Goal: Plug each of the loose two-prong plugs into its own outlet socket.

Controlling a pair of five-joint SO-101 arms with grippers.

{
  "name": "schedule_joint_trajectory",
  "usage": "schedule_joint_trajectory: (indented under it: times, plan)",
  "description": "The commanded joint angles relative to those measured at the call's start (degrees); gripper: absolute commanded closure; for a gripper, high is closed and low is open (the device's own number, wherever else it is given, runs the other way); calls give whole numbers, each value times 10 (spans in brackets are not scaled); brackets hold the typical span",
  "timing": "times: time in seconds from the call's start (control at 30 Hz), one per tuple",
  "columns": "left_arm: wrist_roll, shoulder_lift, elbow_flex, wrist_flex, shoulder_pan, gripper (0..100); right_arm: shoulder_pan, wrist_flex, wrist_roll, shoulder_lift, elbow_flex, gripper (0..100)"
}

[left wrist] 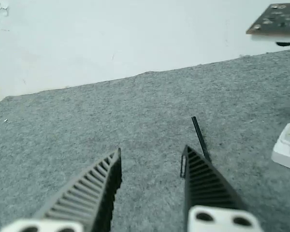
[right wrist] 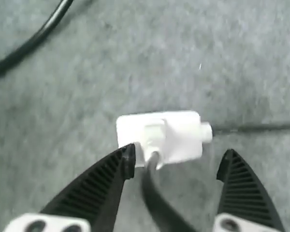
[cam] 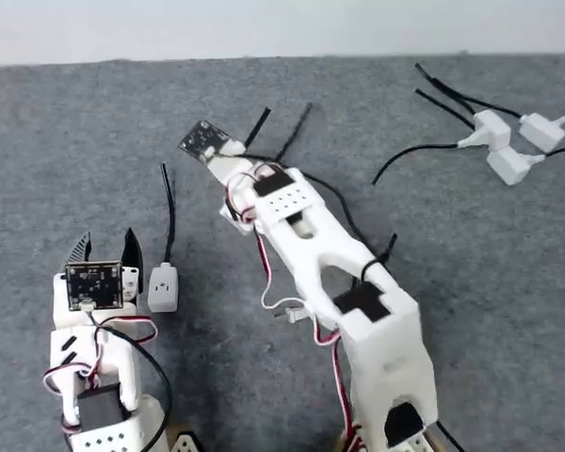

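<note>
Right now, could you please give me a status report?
Left gripper open, empty, beside a socket. Right gripper open over a white plug. Black cord between its fingers.

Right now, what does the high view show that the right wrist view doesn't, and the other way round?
High view, not the wrist one: the left gripper, open beside a white socket, and three white connector pieces at the far right. Right wrist view, not the high one: the right gripper, open astride a white plug block. Both: the grey mat and black cords.
</note>
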Motion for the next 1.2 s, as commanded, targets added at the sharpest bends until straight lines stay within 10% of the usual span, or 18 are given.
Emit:
schedule_joint_trajectory:
  times: [0.0,0.8,1.17]
  plan:
    - [-5,-7,-4,-13,0,805,-9,44,-53,77,-127,721]
    - [-5,-7,-4,-12,0,805,-91,533,-98,239,-775,719]
    - [-5,-7,-4,-7,0,805,-104,542,-102,223,-767,720]
